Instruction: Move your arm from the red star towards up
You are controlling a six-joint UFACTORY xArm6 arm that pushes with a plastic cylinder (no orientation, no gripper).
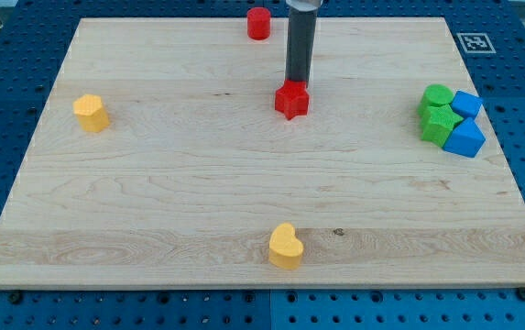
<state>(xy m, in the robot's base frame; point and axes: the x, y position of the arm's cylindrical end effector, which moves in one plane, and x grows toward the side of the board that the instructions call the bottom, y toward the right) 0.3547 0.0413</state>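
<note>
Red star (291,100): we see a small, glossy red block with blunt points, lying toward the board's (198,202) top edge, about midway between its side edges.
My tip (296,85): our rod's end holds nothing and meets the star's top side.
Writing: none readable; a black-and-white marker (474,42) sits off the top-right corner.

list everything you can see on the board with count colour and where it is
red star: 1, red, centre, toward the view's top
red cylinder: 1, red, view's top edge
yellow blocks: 2, yellow, one at the view's left, one heart-shaped at the view's bottom
green blocks: 2, green, cluster at the view's right
blue blocks: 2, blue, same cluster, right side
wooden board: 1, light wood, on blue pegboard
my tip: 1, dark rod, at the red star's top edge
</note>
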